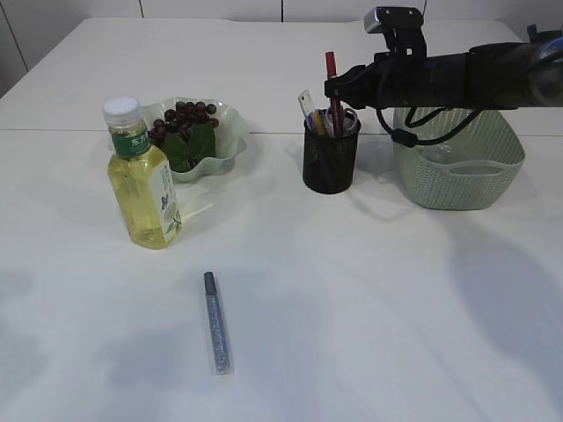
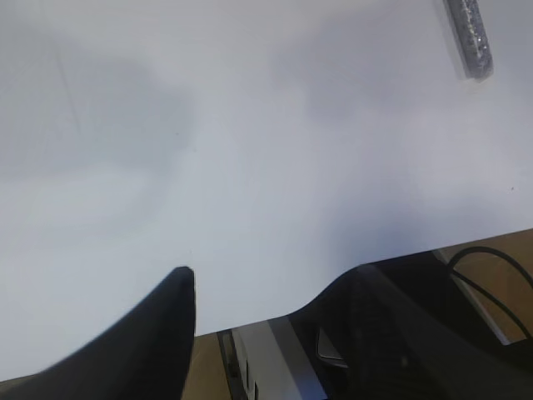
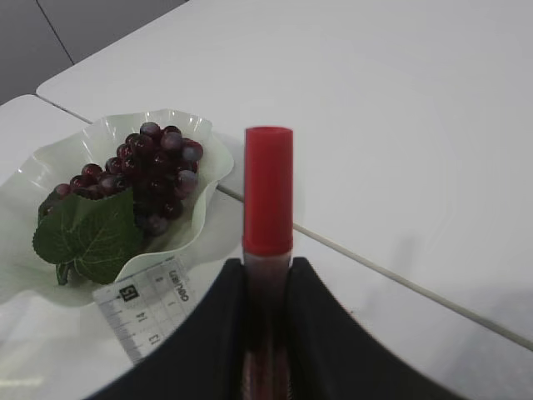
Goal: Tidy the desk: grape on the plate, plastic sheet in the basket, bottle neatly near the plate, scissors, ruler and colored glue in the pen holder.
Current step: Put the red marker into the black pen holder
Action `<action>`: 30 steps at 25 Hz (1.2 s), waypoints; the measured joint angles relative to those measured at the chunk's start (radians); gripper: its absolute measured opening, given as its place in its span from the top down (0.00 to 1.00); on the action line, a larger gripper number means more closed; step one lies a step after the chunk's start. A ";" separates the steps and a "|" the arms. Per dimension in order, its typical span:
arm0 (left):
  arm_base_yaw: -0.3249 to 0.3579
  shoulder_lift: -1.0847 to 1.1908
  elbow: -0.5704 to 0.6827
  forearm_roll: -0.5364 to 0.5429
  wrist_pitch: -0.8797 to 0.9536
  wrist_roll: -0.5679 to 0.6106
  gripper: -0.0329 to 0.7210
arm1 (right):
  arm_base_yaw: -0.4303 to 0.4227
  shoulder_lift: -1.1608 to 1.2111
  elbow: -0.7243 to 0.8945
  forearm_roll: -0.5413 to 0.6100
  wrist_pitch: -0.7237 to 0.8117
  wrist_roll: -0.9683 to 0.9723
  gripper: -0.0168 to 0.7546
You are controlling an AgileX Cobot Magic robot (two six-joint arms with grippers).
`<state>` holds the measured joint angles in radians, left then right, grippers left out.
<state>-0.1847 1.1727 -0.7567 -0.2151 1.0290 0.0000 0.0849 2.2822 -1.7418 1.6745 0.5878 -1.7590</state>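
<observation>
Right gripper (image 3: 266, 287): clamped on the red-capped glue (image 3: 267, 196), upright over the pen holder (image 1: 331, 160).
Left gripper (image 2: 266, 292): fingers spread, holding nothing, above bare table.
Writing: ruler (image 3: 150, 308) shows "15"; bottle (image 1: 143, 180) label unreadable.
Exterior: grey glitter glue (image 1: 216, 322) lying on the table; basket (image 1: 457, 158) behind the arm.
Grape (image 1: 180, 123): on the plate (image 1: 229, 145).

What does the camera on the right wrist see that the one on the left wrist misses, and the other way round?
Of the two, only the right wrist view shows the grapes on the plate, a clear ruler, and the right pincer shut on a red glue stick. Of the two, only the left wrist view shows the silver glitter glue lying on the table, plus the table's front edge with the left pincer's dark fingers over it, holding nothing. Both share the white table.
</observation>
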 joint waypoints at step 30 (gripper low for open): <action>0.000 0.000 0.000 -0.002 0.002 0.000 0.38 | 0.058 -0.314 0.000 -1.052 0.255 1.173 0.51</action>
<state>-0.1847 1.1727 -0.7567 -0.2174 1.0307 0.0000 0.1433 1.9681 -1.7418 0.6230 0.8424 -0.5864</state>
